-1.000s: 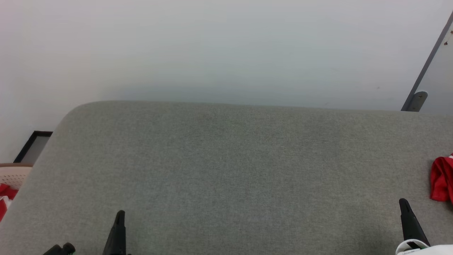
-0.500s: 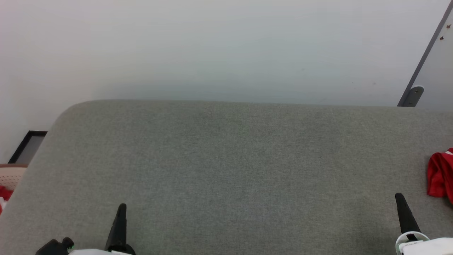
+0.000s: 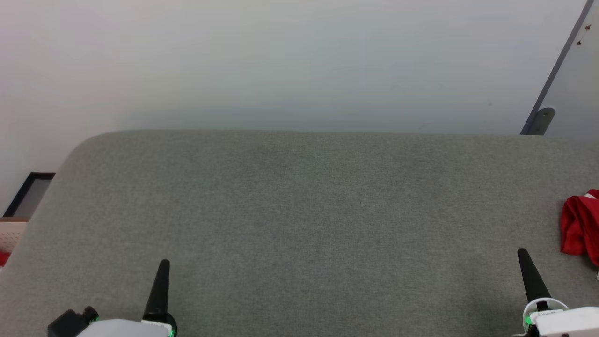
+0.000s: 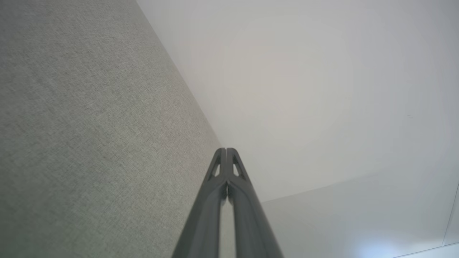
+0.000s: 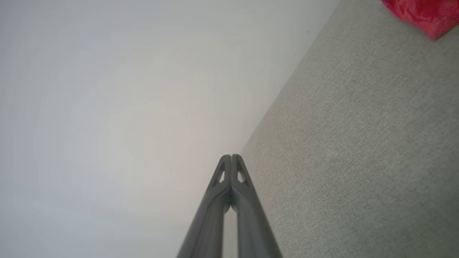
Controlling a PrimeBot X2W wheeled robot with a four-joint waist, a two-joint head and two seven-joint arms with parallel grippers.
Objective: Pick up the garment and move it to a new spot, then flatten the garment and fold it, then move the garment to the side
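The garment (image 3: pixel 580 229) is a bunched red shirt lying at the right edge of the grey table (image 3: pixel 299 210), cut off by the head view's border. A corner of the garment (image 5: pixel 425 14) also shows at the top right of the right wrist view. My right gripper (image 3: pixel 522 255) is shut and empty, just left of and below the garment, apart from it. At the lower left my left gripper (image 3: pixel 164 264) is shut and empty over bare table. In both wrist views the fingertips (image 4: pixel 226 150) (image 5: pixel 231 156) are pressed together.
A pale wall rises behind the table's far edge. A grey slanted post with a bracket (image 3: pixel 543 117) stands at the far right. Past the table's left edge are a dark frame (image 3: pixel 28 192) and a pale basket (image 3: pixel 9 234) with something red in it.
The head camera has shifted, so the whole picture slid up and left. More of both arms' pale wrists shows at the bottom edge. The garment lies as before.
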